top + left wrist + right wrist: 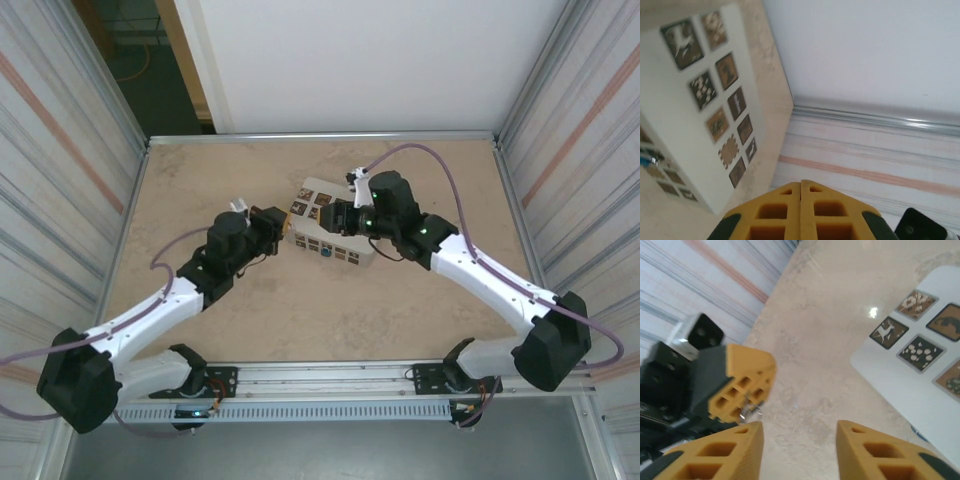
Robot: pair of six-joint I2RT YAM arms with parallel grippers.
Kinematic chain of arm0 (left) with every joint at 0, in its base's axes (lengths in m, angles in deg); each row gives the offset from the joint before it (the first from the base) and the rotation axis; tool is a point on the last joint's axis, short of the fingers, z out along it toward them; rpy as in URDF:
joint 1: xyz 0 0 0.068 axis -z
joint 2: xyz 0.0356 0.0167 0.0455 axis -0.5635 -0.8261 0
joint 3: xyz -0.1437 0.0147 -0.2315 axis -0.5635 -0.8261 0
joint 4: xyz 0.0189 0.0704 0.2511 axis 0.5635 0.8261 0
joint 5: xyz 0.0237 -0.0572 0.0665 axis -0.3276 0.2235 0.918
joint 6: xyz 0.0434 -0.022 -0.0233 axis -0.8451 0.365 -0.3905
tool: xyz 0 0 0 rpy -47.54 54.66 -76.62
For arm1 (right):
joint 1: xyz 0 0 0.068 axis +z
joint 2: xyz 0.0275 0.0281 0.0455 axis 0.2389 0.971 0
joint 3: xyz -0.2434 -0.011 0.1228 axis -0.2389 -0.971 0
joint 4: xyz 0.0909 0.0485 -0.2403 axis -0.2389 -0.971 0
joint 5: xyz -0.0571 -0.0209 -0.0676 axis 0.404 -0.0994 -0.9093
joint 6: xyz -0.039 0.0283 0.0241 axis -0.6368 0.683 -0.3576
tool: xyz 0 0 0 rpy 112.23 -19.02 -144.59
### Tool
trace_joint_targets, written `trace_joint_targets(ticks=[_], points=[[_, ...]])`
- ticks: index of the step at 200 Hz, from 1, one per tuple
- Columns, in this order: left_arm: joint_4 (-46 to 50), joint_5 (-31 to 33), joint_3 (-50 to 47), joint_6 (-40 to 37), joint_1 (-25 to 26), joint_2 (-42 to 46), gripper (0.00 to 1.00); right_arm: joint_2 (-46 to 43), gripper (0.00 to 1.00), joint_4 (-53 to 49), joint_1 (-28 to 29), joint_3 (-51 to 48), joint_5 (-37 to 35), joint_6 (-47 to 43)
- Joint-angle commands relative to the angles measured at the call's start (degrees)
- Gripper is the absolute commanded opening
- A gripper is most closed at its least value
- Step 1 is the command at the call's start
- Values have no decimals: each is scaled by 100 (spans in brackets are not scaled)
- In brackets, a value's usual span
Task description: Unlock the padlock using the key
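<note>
Only right wrist shows key (749, 411) in left claw (742, 392).

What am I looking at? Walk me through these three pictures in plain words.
This is a robot with two arms bolted to a table. The overhead picture looks down from behind them. The other two come from a small camera on each wrist, which is why yellow fingers poke into view.

On the table lies a white box with dark patterned tiles. A tiny blue speck by its side looks like the padlock.

The left gripper is shut. The right wrist picture shows a silvery sliver at its tips, apparently the key. The right gripper is open and empty.
</note>
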Motion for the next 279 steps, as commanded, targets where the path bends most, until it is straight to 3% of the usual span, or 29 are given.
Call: trace_joint_targets(ticks=[1, 21, 54, 69, 112, 173, 279], points=[[632, 510, 406, -2514, 23, 288, 0, -277, 48, 454, -232, -176, 621, 219], [544, 505, 499, -3619, 94, 359, 0, -381, 53, 1028, -422, -419, 1134, 458], [565, 480, 913, -5571, 523, 333, 0, -403, 53, 2195, -529, -838, 1640, 879], [458, 525, 1002, -6025, 669, 287, 0, -380, 51, 2646, -508, -979, 1725, 1000], [-631, 243, 641, -5758, 670, 242, 0, -508, 46, 3354, -417, -1315, 1609, 1054], [-884, 165, 491, -5447, 670, 312, 0, -220, 44, 4104, -164, -1348, 2012, 1170], [-1201, 443, 286, -4914, 670, 471, 0, 116, 39, 4219, 33, -1319, 2035, 1269]])
